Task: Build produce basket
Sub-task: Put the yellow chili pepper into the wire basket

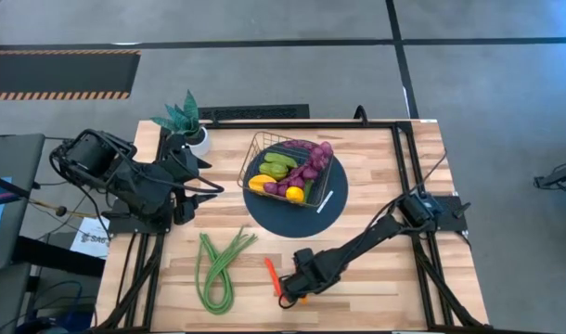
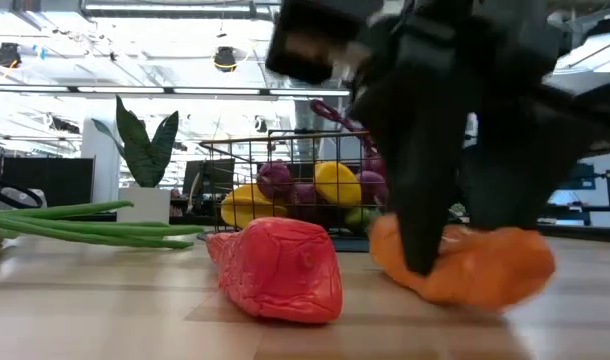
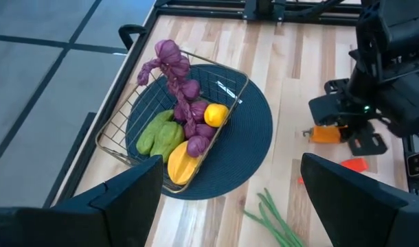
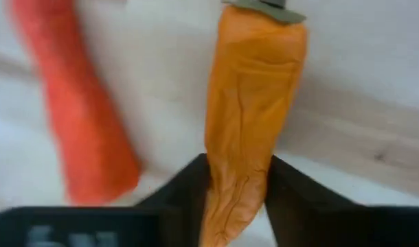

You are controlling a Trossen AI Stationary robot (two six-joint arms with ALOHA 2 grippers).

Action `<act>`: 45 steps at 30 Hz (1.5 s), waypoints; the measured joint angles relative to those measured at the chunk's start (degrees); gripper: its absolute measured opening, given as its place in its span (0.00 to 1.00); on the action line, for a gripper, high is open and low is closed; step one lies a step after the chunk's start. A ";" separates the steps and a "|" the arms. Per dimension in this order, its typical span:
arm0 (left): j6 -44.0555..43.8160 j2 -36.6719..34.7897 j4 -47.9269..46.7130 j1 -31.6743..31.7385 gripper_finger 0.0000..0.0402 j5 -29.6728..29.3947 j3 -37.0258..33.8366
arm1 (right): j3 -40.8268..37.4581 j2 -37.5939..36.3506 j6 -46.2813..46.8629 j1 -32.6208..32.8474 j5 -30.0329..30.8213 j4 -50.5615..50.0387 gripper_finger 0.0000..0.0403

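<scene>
The wire basket sits on a dark blue round mat and holds the purple grapes, green fruits and yellow pieces. Long green beans and a red pepper lie on the wood near the front edge. My right gripper is down at the orange pepper, next to the red pepper, and closing on it. My left gripper is open and hovers left of the basket, near the potted plant. My right gripper pinches the orange pepper between its two fingers, at the tapering half away from the green stem. The fingers come from above, pointing down, and lie across the pepper. The pepper is being lifted off the table.
A spiky green plant in a white pot stands at the far left corner. A thin white stick lies on the mat. Black rails run along the table's sides. Bare wood lies between the beans and the mat.
</scene>
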 joint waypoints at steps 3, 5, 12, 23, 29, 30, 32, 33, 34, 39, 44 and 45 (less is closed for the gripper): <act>0.04 0.00 0.01 0.00 0.82 0.02 0.00 | 0.02 -2.13 -3.46 -0.23 -0.02 0.40 0.13; 0.35 0.00 0.01 0.00 0.82 0.02 0.00 | 0.62 -3.70 -6.77 -0.60 0.53 -0.07 0.06; 0.32 0.00 0.00 0.00 0.82 0.03 0.00 | 11.20 -12.27 -22.08 -5.91 8.03 -18.45 0.05; -3.02 0.00 0.00 0.02 0.82 -0.72 0.00 | 23.71 -23.15 -59.65 -25.93 17.38 -27.99 0.05; -4.56 0.00 0.02 0.02 0.82 -1.08 0.00 | 23.73 -20.62 -70.14 -34.81 11.89 -28.56 0.05; -4.78 0.01 0.02 0.02 0.82 -1.08 0.00 | 23.55 -19.94 -71.26 -35.75 10.79 -29.42 0.05; -5.34 0.00 0.01 0.02 0.82 -1.08 0.00 | 23.43 -16.94 -73.37 -36.93 8.97 -31.20 0.05; -5.68 0.00 0.02 0.02 0.82 -1.09 0.00 | 23.51 -15.59 -74.42 -37.21 8.21 -30.88 0.05; -5.73 0.02 0.00 0.02 0.82 -1.07 0.00 | 23.46 -14.48 -75.42 -37.79 7.01 -31.36 0.05; -5.79 0.02 0.00 0.02 0.82 -1.06 0.00 | 23.45 -7.55 -80.21 -38.73 3.53 -32.31 0.05; -5.79 0.02 0.00 0.02 0.82 -1.05 0.00 | 23.48 -3.09 -81.12 -39.60 1.59 -32.71 0.05; -5.79 0.02 0.00 0.02 0.82 -0.95 0.00 | 23.52 -2.48 -81.13 -39.73 1.40 -32.77 0.05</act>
